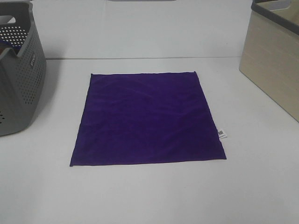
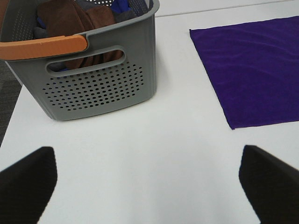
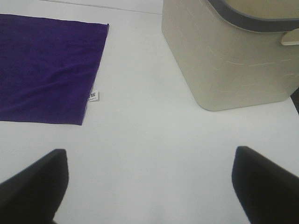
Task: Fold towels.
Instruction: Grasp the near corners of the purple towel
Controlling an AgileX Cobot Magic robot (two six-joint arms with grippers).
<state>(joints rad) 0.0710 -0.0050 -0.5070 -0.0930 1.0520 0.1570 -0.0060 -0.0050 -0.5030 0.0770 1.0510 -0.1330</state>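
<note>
Where the left wrist camera looks out past its own dark fingers, the left gripper is spread wide above the bare white table, with nothing between its jaws. The right gripper is just as wide open and has hold of nothing, also over bare tabletop.

Farther out, in the middle of the table, lies the deep purple towel. It is spread flat in a single layer, roughly square, with only faint ripples in its surface. A small white tag sticks out from its right edge, close to the near right corner. Neither gripper touches the cloth; each is well short of its nearest corner.

To the towel's left, apart from it, stands a grey perforated basket with an orange handle grip along its rim. Inside it are a bundled brown cloth and a bit of blue cloth. To the right of the towel, also clear of it, stands a beige bin with a dark grey rim. The towel's far edge stops just short of a thin seam that runs across the back of the table.
</note>
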